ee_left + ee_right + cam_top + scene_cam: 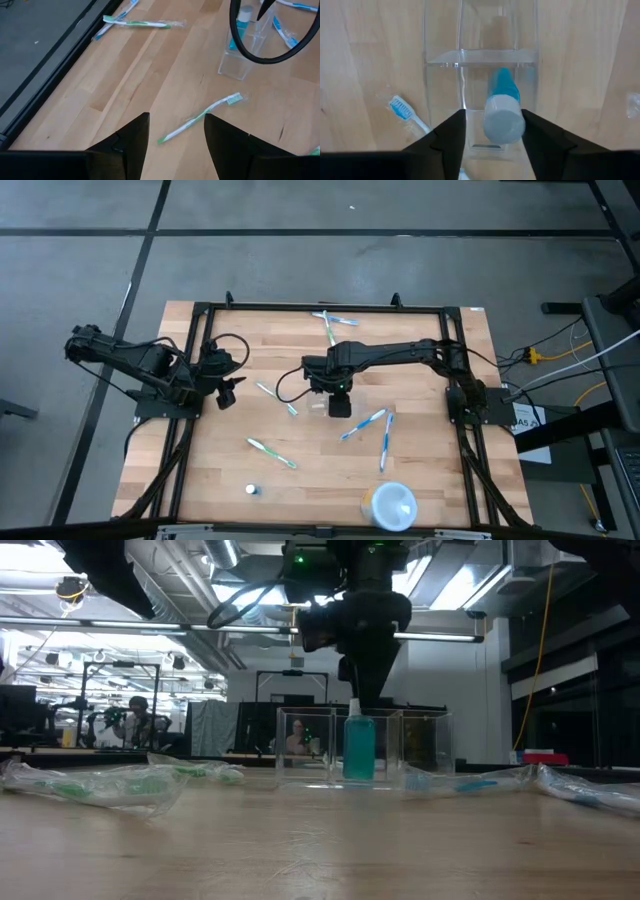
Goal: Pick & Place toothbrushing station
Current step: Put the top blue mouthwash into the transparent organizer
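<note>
The toothbrushing station [365, 748], a clear plastic holder with compartments, stands upright near the middle of the table [300, 480]. In the high view it is almost invisible, because the right gripper [340, 404] hangs directly over it. The low view shows it much better: a blue tube with a white cap [358, 745] stands inside the middle compartment, and the right gripper [368, 675] is just above the tube's top. The right wrist view looks straight down into the holder [480, 80]; the tube [503, 107] lies between the two dark fingers [447, 140], which are spread apart and hold nothing.

The left gripper [226, 394] waits at about 9 o'clock on the table, well apart from the holder. Its fingers [132, 145] are parted and empty in the left wrist view, and a green toothbrush [200, 117] lies on the wood beyond them. This view also shows the holder [240, 52] farther off, partly crossed by a black cable [260, 55].

Several wrapped toothbrushes lie around; one pair [335, 320] is at 12 o'clock and another toothbrush [272, 452] at about 7 o'clock. A round white cup [392, 505] stands at 5 o'clock, visible only from above. In the low view a person [135, 718] sits far behind the table.
</note>
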